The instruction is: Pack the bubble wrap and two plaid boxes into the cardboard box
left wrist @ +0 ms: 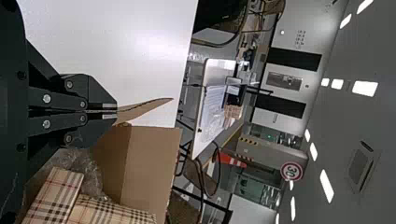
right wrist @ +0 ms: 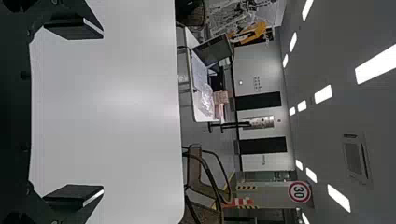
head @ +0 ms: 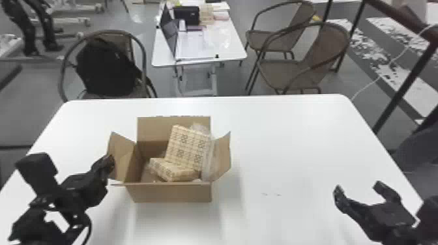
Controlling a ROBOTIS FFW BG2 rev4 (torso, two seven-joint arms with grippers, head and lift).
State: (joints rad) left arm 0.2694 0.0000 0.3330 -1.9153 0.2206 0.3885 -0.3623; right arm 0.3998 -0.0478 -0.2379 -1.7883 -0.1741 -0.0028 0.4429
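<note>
The cardboard box [head: 171, 193] stands on the table with its flaps up or spread. My left gripper [head: 109, 163] is at its left flap [head: 122, 156]; in the left wrist view the left gripper [left wrist: 116, 112] is shut on that flap's edge. Inside, one plaid box [head: 187, 148] leans steeply toward the right side, and another plaid box [head: 172, 171] lies lower in front of it. Clear bubble wrap [head: 212, 159] bunches along the right wall, with more bubble wrap [left wrist: 85, 168] beside the plaid boxes. Over the table's right part, my right gripper [head: 358, 187] is open; the right gripper [right wrist: 102, 112] holds nothing.
The white table [head: 286, 136] extends to the right of the cardboard box, between it and my right arm. Past the far edge stand a chair with a black backpack [head: 106, 66], a second table [head: 228, 49] with a laptop, and more chairs [head: 293, 73].
</note>
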